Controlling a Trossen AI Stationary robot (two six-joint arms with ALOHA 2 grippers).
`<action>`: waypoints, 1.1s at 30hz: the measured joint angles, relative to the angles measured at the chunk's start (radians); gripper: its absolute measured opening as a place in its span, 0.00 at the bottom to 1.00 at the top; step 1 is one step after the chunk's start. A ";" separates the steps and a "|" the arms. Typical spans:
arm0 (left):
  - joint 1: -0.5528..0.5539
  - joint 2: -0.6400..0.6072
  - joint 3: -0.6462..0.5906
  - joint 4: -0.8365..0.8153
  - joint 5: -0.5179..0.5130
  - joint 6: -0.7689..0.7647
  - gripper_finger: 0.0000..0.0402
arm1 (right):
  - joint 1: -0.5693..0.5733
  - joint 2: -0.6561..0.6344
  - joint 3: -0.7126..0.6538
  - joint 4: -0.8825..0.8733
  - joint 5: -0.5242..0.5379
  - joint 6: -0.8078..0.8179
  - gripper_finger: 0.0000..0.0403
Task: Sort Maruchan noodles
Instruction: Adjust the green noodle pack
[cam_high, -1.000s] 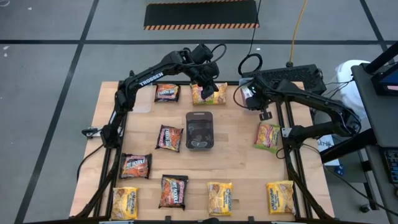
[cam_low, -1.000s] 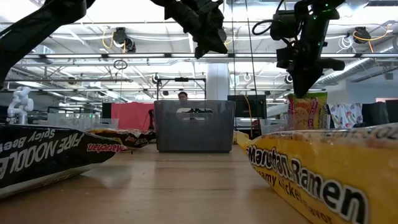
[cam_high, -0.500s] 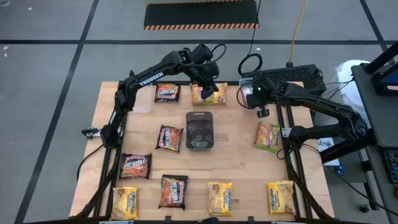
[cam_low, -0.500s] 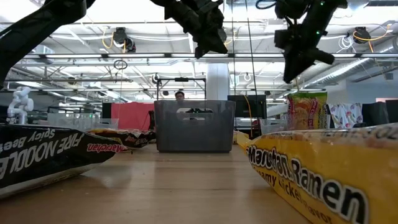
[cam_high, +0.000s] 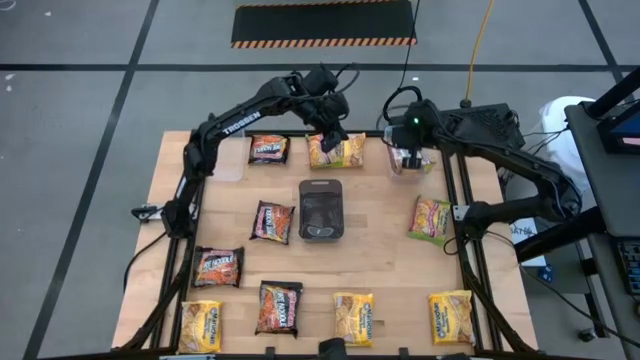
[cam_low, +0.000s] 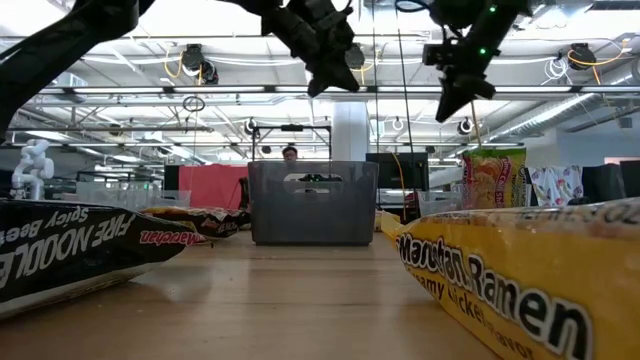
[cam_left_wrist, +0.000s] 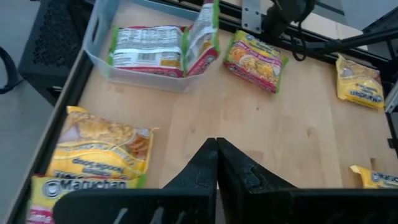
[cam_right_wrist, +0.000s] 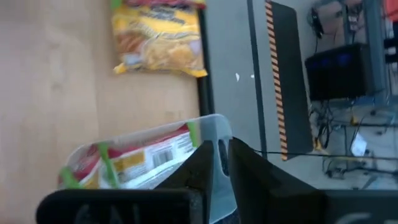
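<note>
Front row: glossy flat Maruchan packets (cam_high: 353, 318), yellow and dark, long axes running 6-to-12 o'clock. Mid-table: dark grey rectangular tray (cam_high: 321, 210), same axis, a dark packet (cam_high: 271, 221) just beside at 9 o'clock.

Far edge: left gripper (cam_high: 330, 140), fingers pressed together and empty, over a yellow packet (cam_high: 340, 152). Right gripper (cam_high: 410, 160), fingers narrowly parted, over a clear tub (cam_left_wrist: 102, 37) holding green-edged packets (cam_left_wrist: 146, 51), one tilted.
</note>
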 joint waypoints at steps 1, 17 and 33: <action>0.006 0.000 0.000 0.000 0.000 0.007 0.01 | -0.006 0.016 0.024 0.001 0.000 0.018 0.09; 0.104 0.000 0.000 -0.166 -0.003 0.162 0.01 | -0.095 0.253 0.237 -0.009 -0.003 0.225 0.04; 0.184 0.000 0.000 -0.181 -0.002 0.189 0.01 | -0.257 0.308 0.345 -0.329 -0.079 0.197 0.04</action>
